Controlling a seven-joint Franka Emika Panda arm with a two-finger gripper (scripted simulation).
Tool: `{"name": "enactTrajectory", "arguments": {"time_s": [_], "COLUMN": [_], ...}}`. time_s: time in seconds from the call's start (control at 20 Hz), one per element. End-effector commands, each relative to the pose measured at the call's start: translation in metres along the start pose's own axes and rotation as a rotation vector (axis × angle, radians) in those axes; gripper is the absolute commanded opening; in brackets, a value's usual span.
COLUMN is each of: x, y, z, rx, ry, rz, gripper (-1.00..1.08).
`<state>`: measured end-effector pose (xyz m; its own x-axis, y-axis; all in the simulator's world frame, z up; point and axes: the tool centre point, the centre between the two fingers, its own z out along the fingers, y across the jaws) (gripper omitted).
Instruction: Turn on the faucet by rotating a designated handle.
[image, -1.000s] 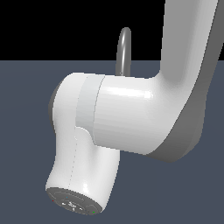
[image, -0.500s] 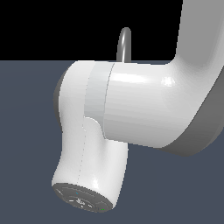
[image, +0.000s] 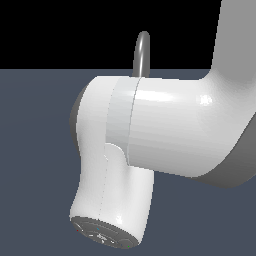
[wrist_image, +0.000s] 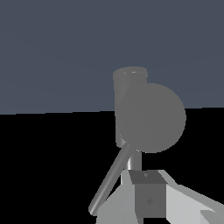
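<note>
While the white arm (image: 165, 130) hides all but the faucet (image: 142, 54) arch outside, the handle (wrist_image: 111, 178) slants just beside the hand (wrist_image: 146, 199) — grip state unclear.

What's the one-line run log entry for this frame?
phase: at faucet | handle: beside gripper, contact unclear | gripper state: cannot tell | exterior view: arm hides all but spout arch

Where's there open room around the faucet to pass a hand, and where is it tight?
Bare floor lies on the exterior view's left of the robot arm, and beyond the faucet in the wrist view. It is crowded low at the faucet, where the gripper appears close beside the handle.
</note>
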<state>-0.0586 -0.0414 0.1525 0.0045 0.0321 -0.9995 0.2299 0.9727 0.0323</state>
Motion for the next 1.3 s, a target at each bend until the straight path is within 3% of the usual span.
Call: {"name": "enactTrajectory", "arguments": {"time_s": [0.0, 0.2, 0.25, 1.25], "x": [0.004, 0.005, 0.001, 0.046], "y": [-0.029, -0.040, -0.027, -0.055], "z": [0.002, 0.003, 0.000, 0.003], "rx": [-0.024, -0.024, 0.055, -0.019], "ry": [0.004, -0.001, -0.009, -0.003], "rz": [-0.026, -0.029, 0.001, -0.027], "gripper": [-1.00, -1.00, -1.00, -1.00]}}
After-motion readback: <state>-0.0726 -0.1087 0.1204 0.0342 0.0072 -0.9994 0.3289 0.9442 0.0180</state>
